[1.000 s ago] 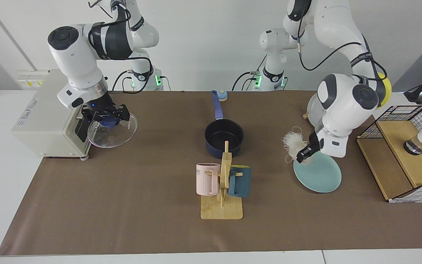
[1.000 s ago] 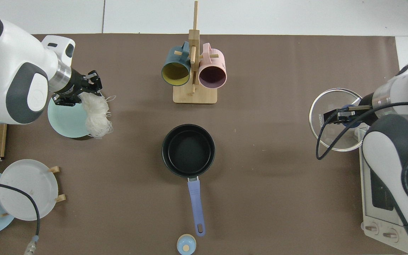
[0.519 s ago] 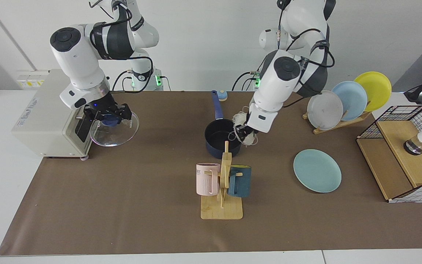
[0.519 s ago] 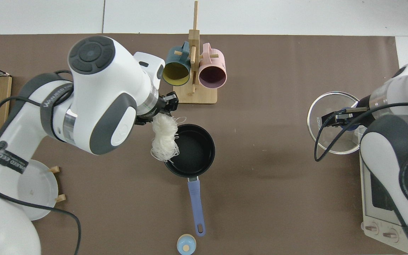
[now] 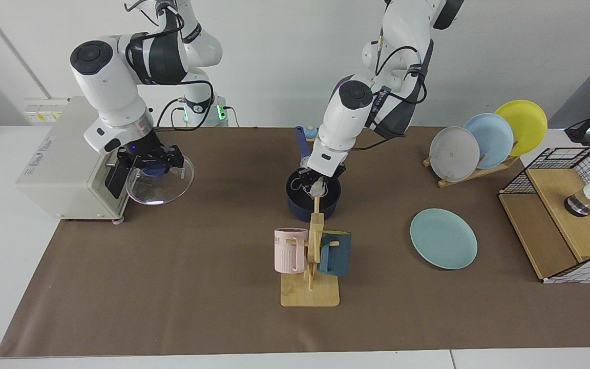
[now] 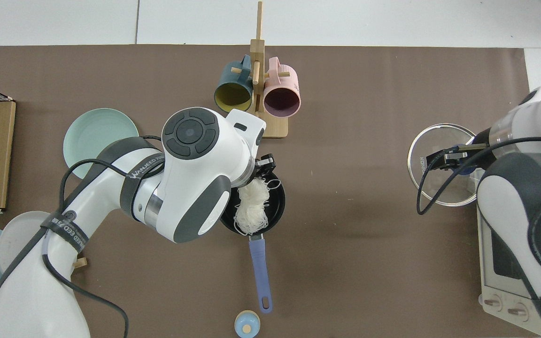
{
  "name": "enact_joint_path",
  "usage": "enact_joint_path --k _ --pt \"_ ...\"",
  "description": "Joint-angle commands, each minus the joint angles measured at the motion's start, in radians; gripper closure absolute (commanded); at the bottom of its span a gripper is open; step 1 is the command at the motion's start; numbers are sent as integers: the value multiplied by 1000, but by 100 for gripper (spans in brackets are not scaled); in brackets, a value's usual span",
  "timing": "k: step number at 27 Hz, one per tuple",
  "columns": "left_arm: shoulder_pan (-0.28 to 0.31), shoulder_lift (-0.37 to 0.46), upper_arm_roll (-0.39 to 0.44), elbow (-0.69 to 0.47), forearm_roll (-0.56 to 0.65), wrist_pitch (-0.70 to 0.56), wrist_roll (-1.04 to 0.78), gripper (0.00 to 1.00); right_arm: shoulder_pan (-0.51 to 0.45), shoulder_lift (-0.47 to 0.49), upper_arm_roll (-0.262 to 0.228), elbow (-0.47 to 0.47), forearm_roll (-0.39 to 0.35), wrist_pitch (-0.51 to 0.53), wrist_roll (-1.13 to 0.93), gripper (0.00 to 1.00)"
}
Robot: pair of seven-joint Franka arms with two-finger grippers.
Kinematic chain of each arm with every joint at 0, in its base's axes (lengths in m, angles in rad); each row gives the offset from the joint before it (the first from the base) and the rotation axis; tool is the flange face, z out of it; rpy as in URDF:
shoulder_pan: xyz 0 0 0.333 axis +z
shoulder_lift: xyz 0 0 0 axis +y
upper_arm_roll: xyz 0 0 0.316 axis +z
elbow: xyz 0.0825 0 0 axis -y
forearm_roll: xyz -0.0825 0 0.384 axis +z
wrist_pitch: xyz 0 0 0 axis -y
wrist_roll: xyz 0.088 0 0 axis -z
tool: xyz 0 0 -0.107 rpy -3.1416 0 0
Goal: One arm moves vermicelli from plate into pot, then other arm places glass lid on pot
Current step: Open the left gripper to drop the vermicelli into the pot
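Starting at the facing view's left edge: a boxy cream appliance (image 5: 62,159) sits on the white table beside the brown mat (image 5: 172,287). Right against it, the right gripper (image 5: 147,160) hangs off a bent, glossy white arm, jaws clamped on the blue knob of the glass lid (image 5: 159,180). The lid is a clear round disc with a metal rim, tilted and lifted off the mat, well apart from the pot.

Centre of the mat: the pot (image 5: 295,200), small, dark navy, black inside, its long blue handle (image 5: 302,146) pointing toward the arm bases, with a little blue knob-like object (image 5: 310,134) near the handle's end. The left arm reaches across from its base and bends down steeply, so the left gripper (image 5: 315,180) sits right over the pot's mouth. The vermicelli (image 6: 251,206), a loose tangle of thin white strands, hangs from it into the pot, a few loops draping near the rim by the handle. The jaws are still pinching the strands, though the wrist hides them from above.

Just in front of the pot stands a wooden mug tree (image 5: 311,266) with a pink mug (image 5: 289,250) and a navy mug (image 5: 336,252), its upright post crossing the pot's front wall.

Further along, the pale teal plate (image 5: 443,238) lies flat and bare. Behind it, a wooden rack holds grey, light-blue and yellow plates (image 5: 489,139) on edge. At the far edge, a wire-and-wood basket (image 5: 561,215).
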Motion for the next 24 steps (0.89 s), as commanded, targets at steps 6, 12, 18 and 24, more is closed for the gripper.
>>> enact_joint_path --k 6,12,18,24 --pt "-12 -27 3 -143 25 180 -10 100 2 -37 7 -49 22 -4 15 100" --pt "-6 -29 3 -151 25 177 -10 100 7 -39 8 -62 24 -3 19 100" --pt "-3 -27 5 -168 25 188 -2 100 21 -46 21 -81 24 2 36 100" --pt "0 -21 9 -163 23 188 -10 4 36 -57 48 -98 24 8 120 100"
